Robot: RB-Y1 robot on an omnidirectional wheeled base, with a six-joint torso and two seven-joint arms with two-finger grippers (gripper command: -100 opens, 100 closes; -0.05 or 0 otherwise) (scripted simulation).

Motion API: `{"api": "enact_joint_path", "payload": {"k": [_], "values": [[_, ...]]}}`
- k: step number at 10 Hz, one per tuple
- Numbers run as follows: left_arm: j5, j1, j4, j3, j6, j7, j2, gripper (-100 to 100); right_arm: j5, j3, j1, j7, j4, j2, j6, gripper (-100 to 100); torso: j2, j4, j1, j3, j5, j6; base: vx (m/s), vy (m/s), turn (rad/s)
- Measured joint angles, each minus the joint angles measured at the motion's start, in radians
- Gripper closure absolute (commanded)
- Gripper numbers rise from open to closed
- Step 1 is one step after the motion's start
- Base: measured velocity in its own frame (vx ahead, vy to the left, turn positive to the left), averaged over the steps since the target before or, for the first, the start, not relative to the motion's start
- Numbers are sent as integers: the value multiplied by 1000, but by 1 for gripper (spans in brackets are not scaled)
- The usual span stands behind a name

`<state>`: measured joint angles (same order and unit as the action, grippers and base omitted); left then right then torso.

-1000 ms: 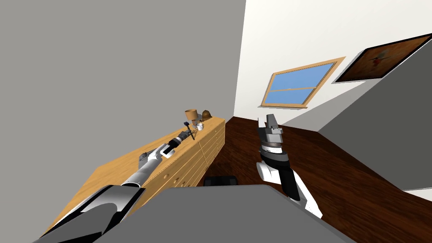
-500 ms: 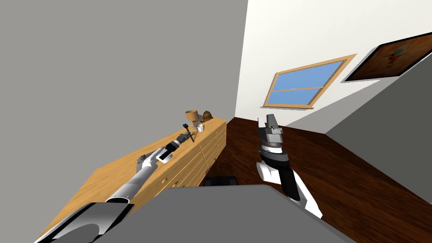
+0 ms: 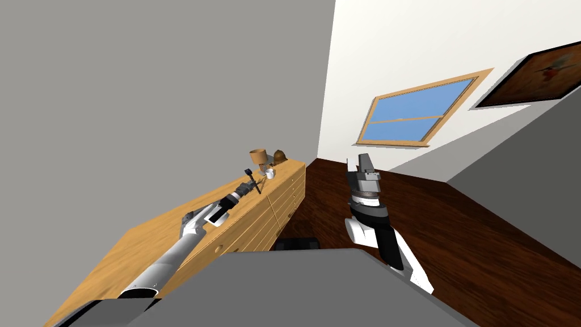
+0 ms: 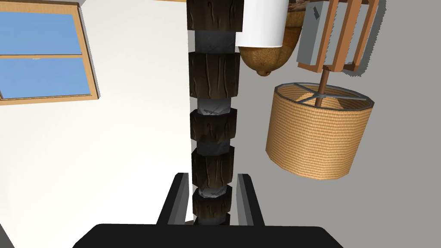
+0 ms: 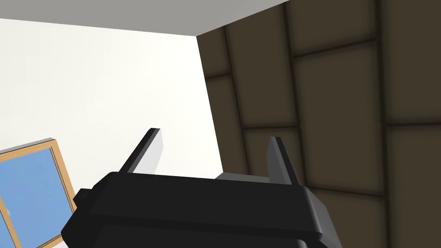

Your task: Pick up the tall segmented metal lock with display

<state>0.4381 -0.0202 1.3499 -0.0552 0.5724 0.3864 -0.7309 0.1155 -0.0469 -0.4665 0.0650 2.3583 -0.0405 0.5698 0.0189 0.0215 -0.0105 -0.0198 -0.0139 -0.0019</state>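
The lock (image 4: 214, 129) is a tall stack of dark, wood-grained segments with grey bands between them. My left gripper (image 4: 212, 176) is shut on it, with a finger pressing each side of the lower segments. In the head view the lock (image 3: 248, 172) is a thin dark rod at the tip of my outstretched left arm, and the left gripper (image 3: 251, 185) is over the far part of the wooden dresser (image 3: 170, 227). I cannot tell whether the lock touches the dresser top. My right gripper (image 3: 363, 162) is raised over the dark floor, and its fingers stand open with nothing between them (image 5: 213, 135).
Just beyond the lock stand a table lamp with a woven round shade (image 4: 316, 131), a white cup (image 4: 260, 23), a brown rounded object (image 4: 262, 60) and a grey box in a wooden frame (image 4: 336, 36). In the head view the lamp (image 3: 258, 155) and cup (image 3: 270, 173) sit at the dresser's far end.
My left hand has come back a little nearer to my body, still holding the lock. The head view has turned slightly, shifting the window to the right. The right arm has not moved.
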Motion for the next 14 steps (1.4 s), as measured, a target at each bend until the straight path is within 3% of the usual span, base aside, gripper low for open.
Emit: {"api": "enact_joint_path", "payload": {"k": [5, 7, 14], "values": [[15, -120, 136, 34, -20, -18, -10, 100, 0, 0, 0, 0, 0, 0, 0, 0, 2, 1, 0, -2, -1, 1, 58, -4, 28], [18, -150, 195, 33, -34, -23, -13, 100, 0, 0, 0, 0, 0, 0, 0, 0, -2, 0, 1, 1, 0, 2, 33, -3, 29], [39, -321, 385, 87, -56, -45, -24, 100, 0, 0, 0, 0, 0, 0, 0, 0, 0, 0, 2, 0, 0, 2, 56, -1, 26]]}}
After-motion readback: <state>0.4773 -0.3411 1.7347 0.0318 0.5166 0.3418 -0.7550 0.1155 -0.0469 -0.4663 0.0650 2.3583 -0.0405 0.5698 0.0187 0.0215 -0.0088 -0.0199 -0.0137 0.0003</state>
